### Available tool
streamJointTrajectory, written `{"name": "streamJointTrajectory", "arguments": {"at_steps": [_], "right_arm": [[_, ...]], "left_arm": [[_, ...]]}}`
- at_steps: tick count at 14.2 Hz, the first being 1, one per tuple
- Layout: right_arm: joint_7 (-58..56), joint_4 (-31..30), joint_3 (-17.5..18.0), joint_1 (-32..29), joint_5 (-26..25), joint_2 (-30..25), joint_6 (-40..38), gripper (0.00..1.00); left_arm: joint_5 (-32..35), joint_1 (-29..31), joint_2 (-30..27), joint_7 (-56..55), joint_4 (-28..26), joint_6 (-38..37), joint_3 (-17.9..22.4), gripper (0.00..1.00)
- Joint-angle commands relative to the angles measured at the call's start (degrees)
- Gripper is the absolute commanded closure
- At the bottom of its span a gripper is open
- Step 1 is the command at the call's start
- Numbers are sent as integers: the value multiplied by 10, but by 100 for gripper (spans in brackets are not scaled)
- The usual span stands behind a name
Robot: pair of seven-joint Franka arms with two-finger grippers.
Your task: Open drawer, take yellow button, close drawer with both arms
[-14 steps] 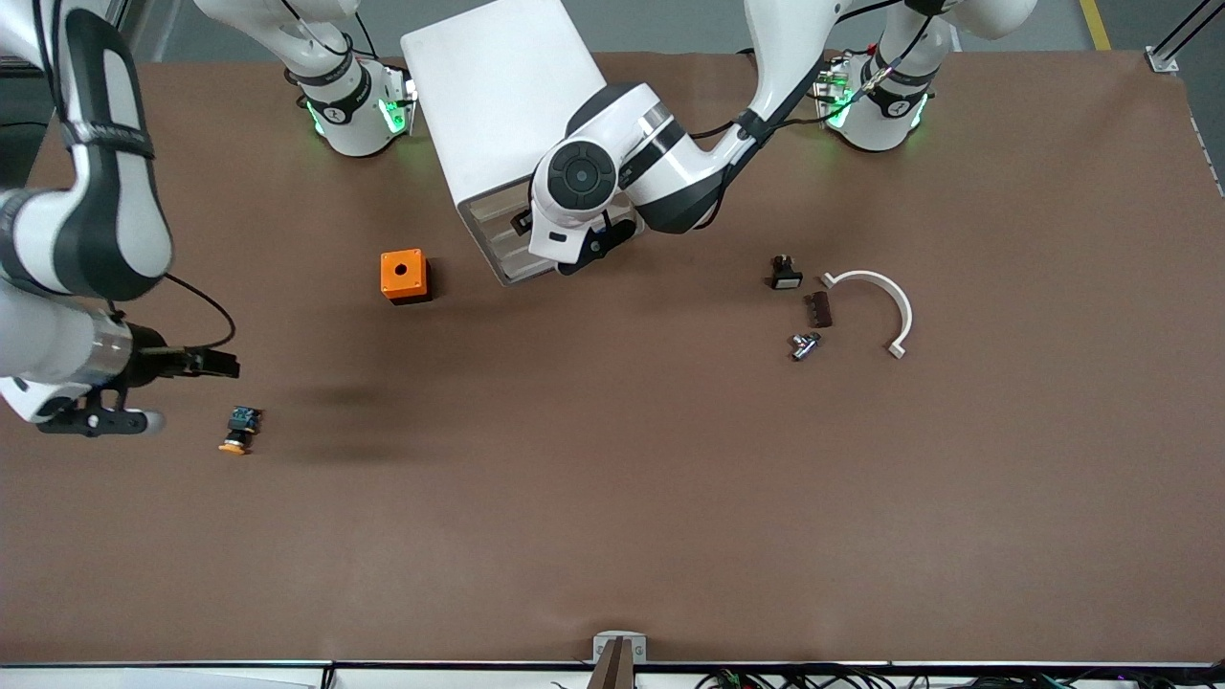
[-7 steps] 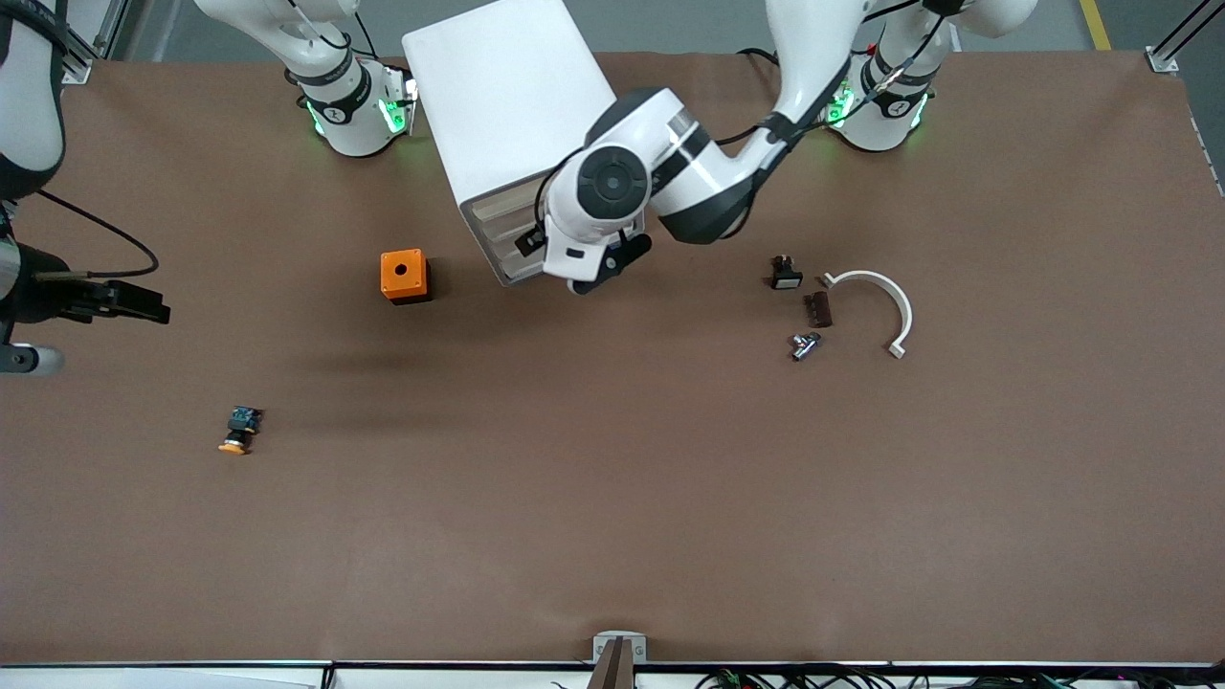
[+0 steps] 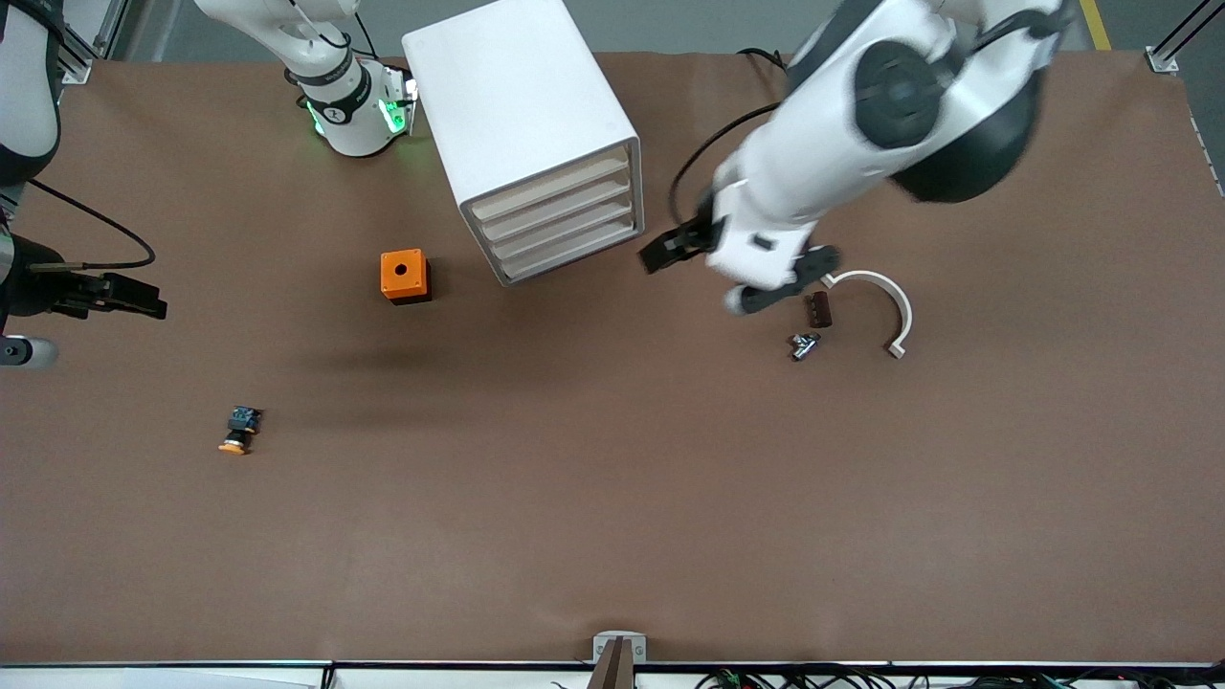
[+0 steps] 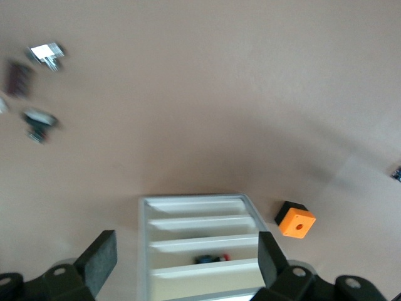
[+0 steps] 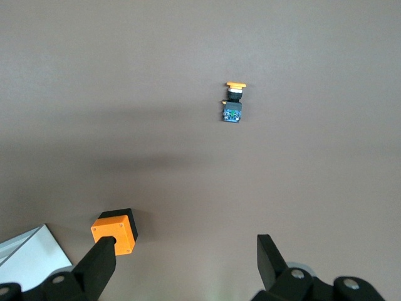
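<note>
Drawer point(image 3: 553, 188) sits flush in the cabinet point(image 3: 522, 124), apparently closed. Button point(image 3: 237, 431) lies on the tabletop point(image 3: 612, 498) toward the right arm's end, well apart from the cabinet. Left claw point(image 3: 681, 247) hangs open and empty just beside the cabinet front; right claw point(image 3: 129, 295), also spread and empty, waits above the tabletop's edge.

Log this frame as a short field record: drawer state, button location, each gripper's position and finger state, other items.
drawer: shut, flush with the three below
cabinet: between the arm bases
button: on the table, toward the right arm's end, nearer the camera than the orange box
left gripper: open, empty, over the table beside the cabinet
right gripper: open, empty, over the right arm's end of the table
other: white curved part, small parts beside it
</note>
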Motion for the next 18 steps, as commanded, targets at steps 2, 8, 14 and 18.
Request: {"name": "streamJointTrajectory", "arguments": {"at_steps": [2, 8, 14, 18], "right_arm": [[2, 23, 4, 0, -6, 1, -3, 0], [-1, 96, 2, -4, 2, -1, -45, 0], [4, 76, 1, -4, 18, -49, -105, 0], [4, 35, 1, -4, 17, -93, -98, 0]], "left_arm": [[9, 85, -52, 146, -24, -82, -3, 1], [89, 225, -88, 458, -30, -151, 7, 1], [120, 174, -117, 579, -75, -145, 144, 1], [163, 160, -163, 580, -154, -58, 146, 1]]}}
